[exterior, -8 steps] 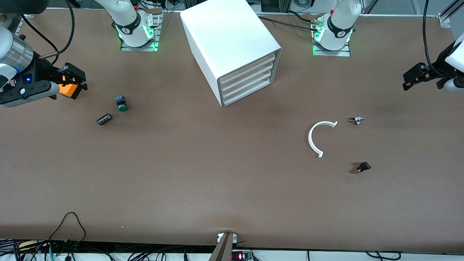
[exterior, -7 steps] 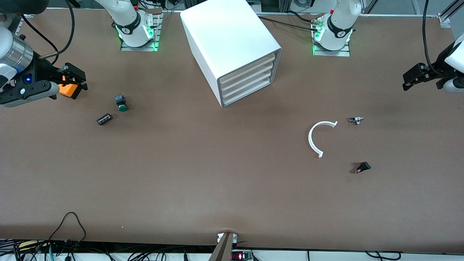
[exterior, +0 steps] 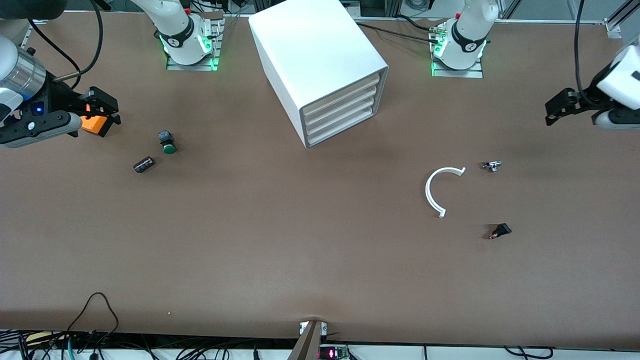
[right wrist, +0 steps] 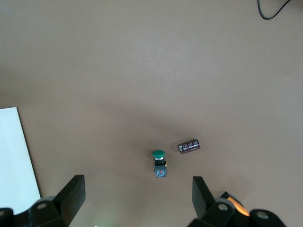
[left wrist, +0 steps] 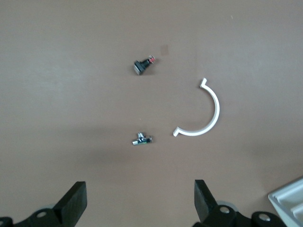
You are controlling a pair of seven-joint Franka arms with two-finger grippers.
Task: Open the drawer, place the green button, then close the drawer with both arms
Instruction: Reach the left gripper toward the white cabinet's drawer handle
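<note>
All four shallow white drawers (exterior: 340, 114) of the white boxy cabinet (exterior: 315, 55) were shut. The green-capped, dark-bodied button (exterior: 167, 141) lay on the brown desk (exterior: 300, 240) toward the right arm's end, beside a dark cylinder (exterior: 143, 164). Right pincer (exterior: 102, 112) hung open over bare desk; left pincer (exterior: 562, 106) was open, empty, over bare desk.

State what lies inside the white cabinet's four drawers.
Nothing can be told: all four shallow white drawers of the boxy white cabinet are shut, showing only their fronts; any contents are covered.
</note>
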